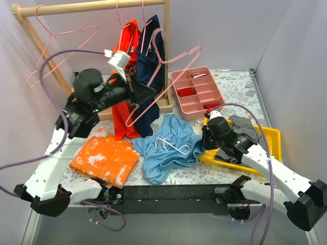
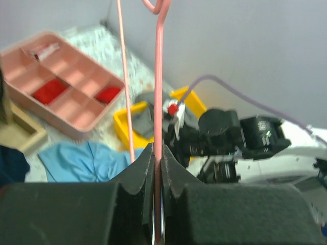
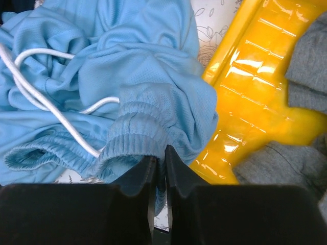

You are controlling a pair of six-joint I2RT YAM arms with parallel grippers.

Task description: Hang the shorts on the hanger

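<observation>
Left arm: we see it rise from its base at the near left corner, bend at the elbow and reach right and away; its wrist is held high above the table, in front of the clothes on the rack.
Left gripper: closed tight on the hanger; the pink wire runs straight up from between the jaws.
Hanger position: lifted clear of the table and tilted, with its hook uppermost near the navy shorts; it is well apart from the shorts.
Right arm: we see it lie low, stretching from the near right corner leftward over the yellow tray.
Right gripper: jaws pinched on the gathered waistband at the shorts' right edge; fabric shows between them.
Shorts position: crumpled on the patterned table near its middle, touching the yellow tray's left rim; the white drawstring loops loose on top.
Rack: a wooden rail at the back carries the orange shorts, the navy shorts and a spare pink hanger.
Other things: a folded orange cloth lies left of the shorts; a pink divided box sits behind them; grey cloth rests in the yellow tray.
</observation>
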